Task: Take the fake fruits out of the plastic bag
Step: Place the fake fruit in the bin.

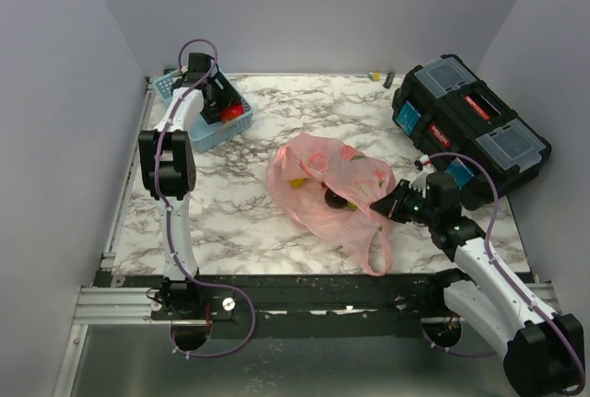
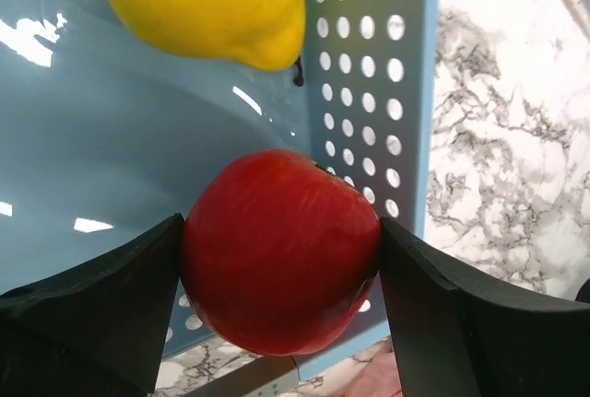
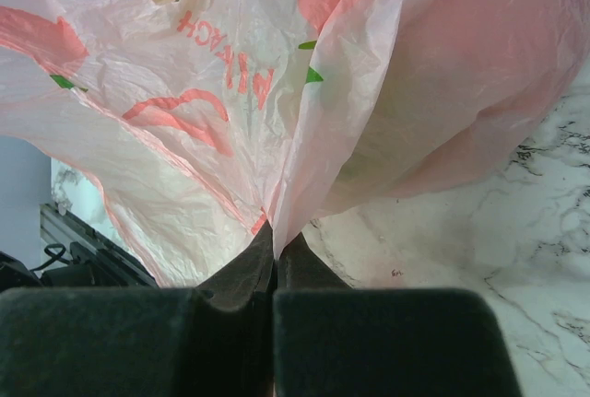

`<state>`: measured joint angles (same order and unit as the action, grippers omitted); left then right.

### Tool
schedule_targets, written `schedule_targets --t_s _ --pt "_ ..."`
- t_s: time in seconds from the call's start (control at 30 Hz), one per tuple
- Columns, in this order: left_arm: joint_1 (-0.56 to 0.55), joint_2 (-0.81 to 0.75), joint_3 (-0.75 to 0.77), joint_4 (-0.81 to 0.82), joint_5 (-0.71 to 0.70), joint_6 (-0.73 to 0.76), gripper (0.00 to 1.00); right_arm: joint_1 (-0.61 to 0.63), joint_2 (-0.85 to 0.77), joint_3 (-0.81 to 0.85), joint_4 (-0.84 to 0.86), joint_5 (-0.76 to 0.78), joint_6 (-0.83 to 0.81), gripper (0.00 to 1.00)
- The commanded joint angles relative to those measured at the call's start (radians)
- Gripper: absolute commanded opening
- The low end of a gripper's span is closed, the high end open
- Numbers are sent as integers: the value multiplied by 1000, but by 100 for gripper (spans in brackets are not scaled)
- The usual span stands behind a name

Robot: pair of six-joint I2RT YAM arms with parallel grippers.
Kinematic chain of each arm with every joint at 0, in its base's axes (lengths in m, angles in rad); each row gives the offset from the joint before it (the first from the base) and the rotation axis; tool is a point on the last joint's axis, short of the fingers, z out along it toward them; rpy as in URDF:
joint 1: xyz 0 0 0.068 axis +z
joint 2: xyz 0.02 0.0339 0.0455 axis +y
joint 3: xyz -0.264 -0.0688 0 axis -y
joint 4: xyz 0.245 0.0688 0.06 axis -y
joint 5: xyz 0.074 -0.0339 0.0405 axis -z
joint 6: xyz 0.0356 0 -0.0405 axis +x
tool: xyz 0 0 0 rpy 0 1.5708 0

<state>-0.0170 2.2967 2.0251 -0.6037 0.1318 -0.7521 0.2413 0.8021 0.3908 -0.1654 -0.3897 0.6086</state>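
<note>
The left claw (image 2: pixel 281 231) pinches a red apple (image 2: pixel 277 259) with the blue basket (image 2: pixel 111 148) directly beyond it, a yellow fruit (image 2: pixel 203 1) farther ahead, while the right claw (image 3: pixel 275 268), pressed together on the plastic bag (image 3: pixel 230 93), holds its right side up above the desk (image 3: pixel 516 259).

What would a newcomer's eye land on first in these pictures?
The pink bag sprawls mid-table with fruit showing through it, and the right gripper is shut on a fold of its right side. At the far left, the left gripper clamps a glossy red apple at the blue basket, where a yellow fruit already lies. A black toolbox sits at the far right.
</note>
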Motion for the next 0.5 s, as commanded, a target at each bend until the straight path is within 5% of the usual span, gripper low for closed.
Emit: schedule_targets --t_s 0.0,0.47 --pt "0 -32 -33 -24 55 -25 63 4 -23 -12 17 -15 -13 1" --pt "3 -276 -76 -140 88 84 99 5 -60 -23 37 -81 -18 1"
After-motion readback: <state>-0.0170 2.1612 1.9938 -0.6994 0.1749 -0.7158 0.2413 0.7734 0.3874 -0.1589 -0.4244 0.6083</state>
